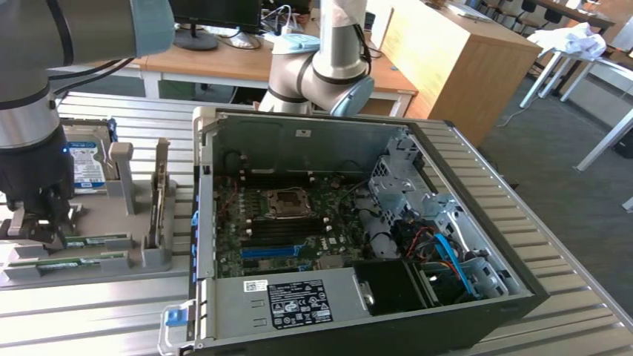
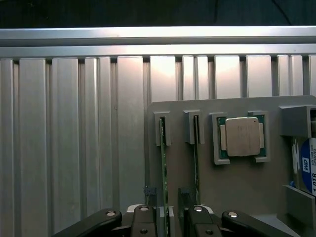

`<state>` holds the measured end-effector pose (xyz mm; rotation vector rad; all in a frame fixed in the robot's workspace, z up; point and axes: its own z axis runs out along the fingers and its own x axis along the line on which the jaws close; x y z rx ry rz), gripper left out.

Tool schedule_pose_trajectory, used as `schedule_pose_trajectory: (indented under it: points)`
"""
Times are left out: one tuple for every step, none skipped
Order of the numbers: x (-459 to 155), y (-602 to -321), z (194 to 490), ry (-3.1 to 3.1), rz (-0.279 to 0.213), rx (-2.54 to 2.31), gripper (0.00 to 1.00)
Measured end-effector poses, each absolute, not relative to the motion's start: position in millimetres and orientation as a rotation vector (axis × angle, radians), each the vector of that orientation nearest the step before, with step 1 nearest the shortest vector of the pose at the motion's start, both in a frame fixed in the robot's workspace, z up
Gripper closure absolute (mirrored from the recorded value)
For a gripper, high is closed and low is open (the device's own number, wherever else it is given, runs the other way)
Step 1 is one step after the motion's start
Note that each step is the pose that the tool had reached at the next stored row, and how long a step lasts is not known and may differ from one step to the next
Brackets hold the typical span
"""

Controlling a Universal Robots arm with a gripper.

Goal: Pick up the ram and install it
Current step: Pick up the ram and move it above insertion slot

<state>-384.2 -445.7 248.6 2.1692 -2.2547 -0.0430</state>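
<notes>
Grasp step, nothing lifted yet: gripper [image 2: 167,197] low over the grey holder tray [image 2: 237,192]; fingers [image 2: 149,191] spread either side of the ram [image 2: 163,163], which stands on edge in its slot beside a 2nd stick [image 2: 196,148]; closing calls for jaws square to its faces.

We see an open computer case [image 1: 296,137] mid-frame, a hard drive [image 1: 87,159] at the exterior view's left, a processor [image 2: 242,137] near it.
</notes>
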Motion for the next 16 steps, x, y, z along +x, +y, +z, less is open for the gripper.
schedule_pose_trajectory:
  points:
    - [-384, -446, 249, -2.255, -0.043, 2.169, 0.69]
    - [-384, -446, 249, -2.255, -0.043, 2.169, 0.69]
    - [-384, -446, 248, -2.255, -0.043, 2.169, 0.69]
    - [-384, -446, 248, -2.255, -0.043, 2.169, 0.69]
    - [-384, -446, 247, -2.255, -0.043, 2.169, 0.69]
    - [-384, -446, 246, -2.255, -0.043, 2.169, 0.69]
    - [-384, -446, 245, -2.255, -0.043, 2.169, 0.69]
    - [-384, -446, 244, -2.255, -0.043, 2.169, 0.69]
    - [-384, -446, 243, -2.255, -0.043, 2.169, 0.69]
    - [-384, -446, 242, -2.255, -0.043, 2.169, 0.69]
    - [-384, -446, 241, -2.255, -0.043, 2.169, 0.69]
    - [-384, -446, 240, -2.255, -0.043, 2.169, 0.69]
    - [-384, -446, 239, -2.255, -0.043, 2.169, 0.69]
    - [-384, -446, 238, -2.255, -0.043, 2.169, 0.69]
    - [-384, -446, 236, -2.255, -0.043, 2.169, 0.69]
    - [-384, -446, 235, -2.255, -0.043, 2.169, 0.69]
